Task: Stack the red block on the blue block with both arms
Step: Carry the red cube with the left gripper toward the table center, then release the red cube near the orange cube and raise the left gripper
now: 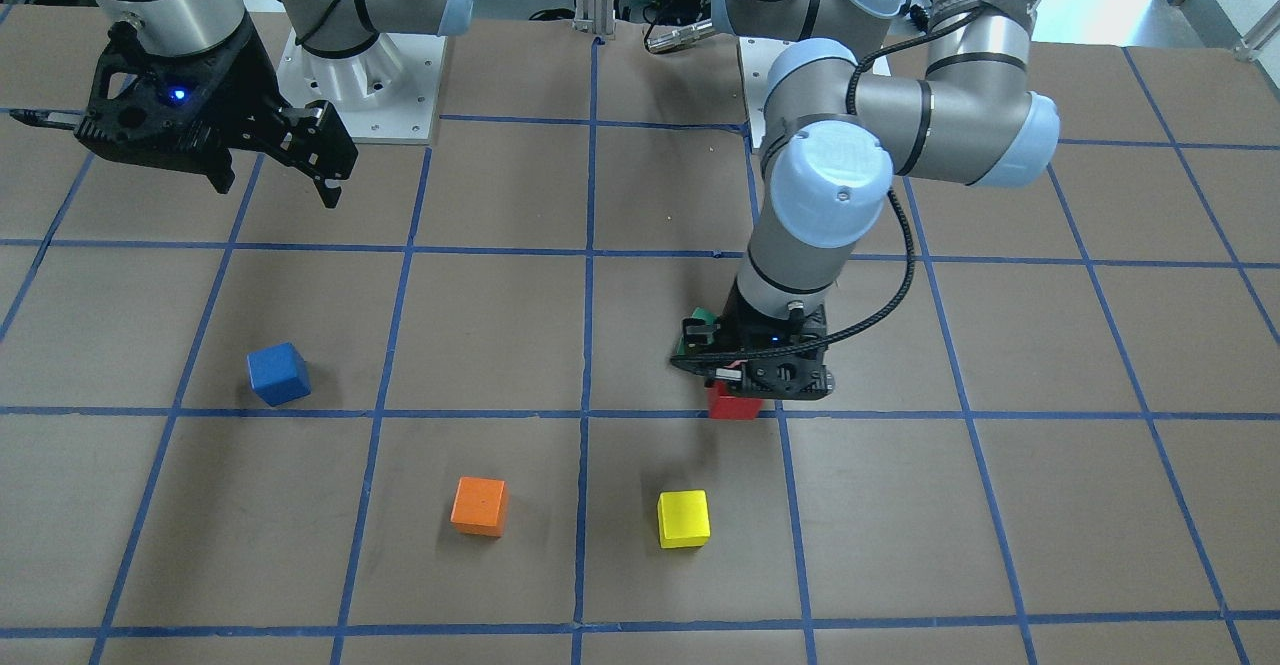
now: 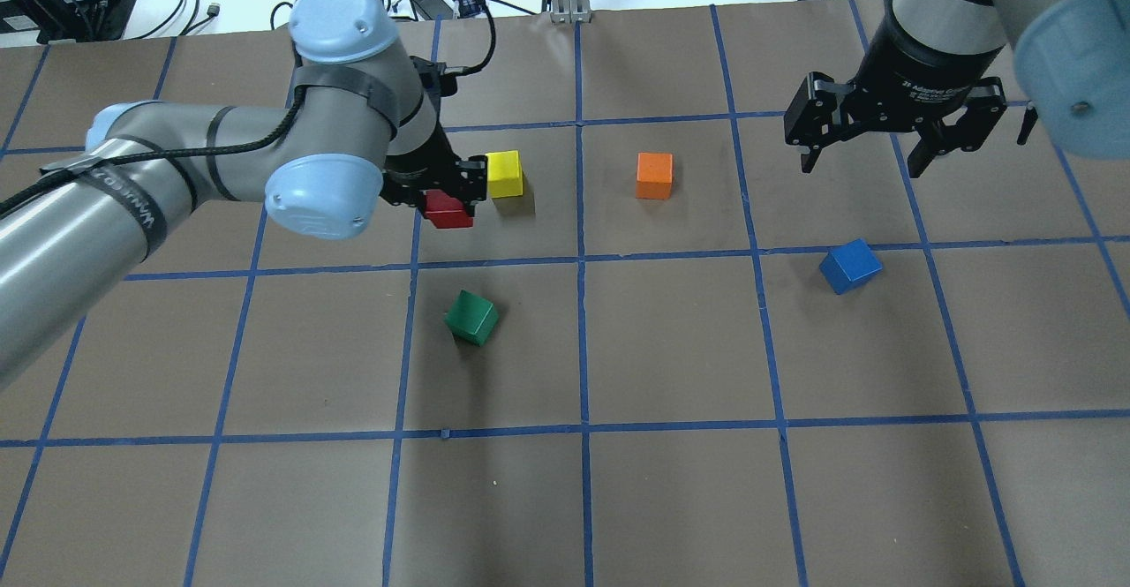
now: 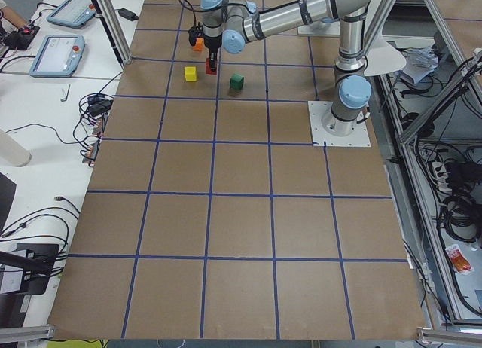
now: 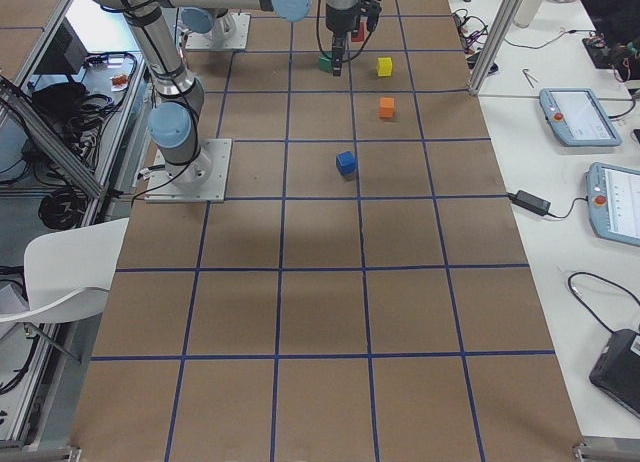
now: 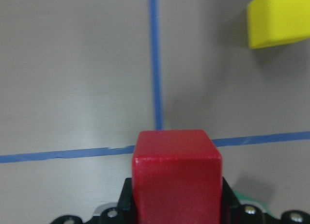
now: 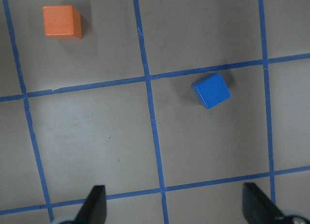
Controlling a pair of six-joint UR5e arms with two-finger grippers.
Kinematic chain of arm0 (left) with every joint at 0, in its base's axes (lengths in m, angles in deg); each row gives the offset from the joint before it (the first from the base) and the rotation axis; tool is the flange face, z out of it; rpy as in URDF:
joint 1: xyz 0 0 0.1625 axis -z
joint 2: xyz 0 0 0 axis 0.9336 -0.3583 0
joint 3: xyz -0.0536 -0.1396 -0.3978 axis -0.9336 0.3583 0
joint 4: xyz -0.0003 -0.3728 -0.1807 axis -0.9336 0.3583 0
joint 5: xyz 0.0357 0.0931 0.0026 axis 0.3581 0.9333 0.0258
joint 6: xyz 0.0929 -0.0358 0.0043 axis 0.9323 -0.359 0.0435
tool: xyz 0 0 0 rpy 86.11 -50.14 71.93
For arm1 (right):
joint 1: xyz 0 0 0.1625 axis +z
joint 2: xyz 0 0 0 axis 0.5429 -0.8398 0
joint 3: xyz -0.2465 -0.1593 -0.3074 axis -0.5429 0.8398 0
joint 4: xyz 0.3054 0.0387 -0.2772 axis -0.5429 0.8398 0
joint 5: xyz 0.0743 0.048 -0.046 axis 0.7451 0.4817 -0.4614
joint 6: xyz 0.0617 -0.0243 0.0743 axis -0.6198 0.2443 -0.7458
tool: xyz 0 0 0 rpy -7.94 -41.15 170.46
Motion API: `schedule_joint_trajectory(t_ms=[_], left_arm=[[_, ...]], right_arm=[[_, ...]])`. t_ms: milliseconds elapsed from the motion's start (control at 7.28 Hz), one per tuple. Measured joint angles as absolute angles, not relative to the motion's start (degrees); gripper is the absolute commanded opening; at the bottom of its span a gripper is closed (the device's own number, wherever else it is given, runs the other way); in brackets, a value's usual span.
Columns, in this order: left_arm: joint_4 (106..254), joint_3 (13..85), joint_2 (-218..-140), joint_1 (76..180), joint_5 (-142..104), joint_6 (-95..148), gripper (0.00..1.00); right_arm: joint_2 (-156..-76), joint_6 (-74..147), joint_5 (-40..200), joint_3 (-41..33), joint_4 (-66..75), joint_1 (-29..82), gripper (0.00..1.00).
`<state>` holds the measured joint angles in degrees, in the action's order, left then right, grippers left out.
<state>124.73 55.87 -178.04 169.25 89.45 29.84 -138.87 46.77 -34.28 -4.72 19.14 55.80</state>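
Note:
The red block (image 2: pixel 448 209) sits between the fingers of my left gripper (image 2: pixel 446 203), which is shut on it, raised above the table next to the yellow cube. The block does not touch the table. It also shows in the front view (image 1: pixel 733 406) and fills the bottom of the left wrist view (image 5: pixel 177 178). The blue block (image 2: pixel 849 266) lies alone on the table on the right side, and also shows in the front view (image 1: pixel 278 373) and the right wrist view (image 6: pixel 211 90). My right gripper (image 2: pixel 863 163) is open and empty, raised above the table beyond the blue block.
A yellow cube (image 2: pixel 504 173) lies just right of the left gripper. An orange cube (image 2: pixel 654 175) lies between the two grippers. A green cube (image 2: pixel 471 317) lies nearer the robot than the red block. Blue tape lines grid the brown table (image 2: pixel 671 349).

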Motion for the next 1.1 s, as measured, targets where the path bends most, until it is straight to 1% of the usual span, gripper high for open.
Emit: schedule_joint_trajectory(t_ms=[137,412,550,687,824,1099], left_arm=[[124.6,54.0,-180.6,173.2,88.5,25.0,0.0],[122.2,52.7,-184.8,177.7,88.1,19.6,0.0],[120.0,52.5,-186.2,178.4,88.0,18.7,0.14],[118.7,52.5,-187.3,178.7,88.0,18.6,0.73],[118.1,52.6,-188.3,178.8,88.4,19.4,1.0],[117.7,52.8,-189.5,178.9,89.1,21.8,1.0]], right_arm=[[-138.9,46.8,-34.3,-4.7,19.1,55.8,1.0],[-138.9,46.8,-34.2,-4.7,19.1,55.8,1.0],[-138.9,46.8,-34.0,-4.8,19.1,55.8,1.0],[-138.9,46.8,-34.0,-4.8,19.1,55.8,1.0],[-138.9,46.8,-34.1,-4.8,19.1,55.9,1.0],[-139.0,46.8,-34.2,-4.8,19.1,55.9,1.0]])
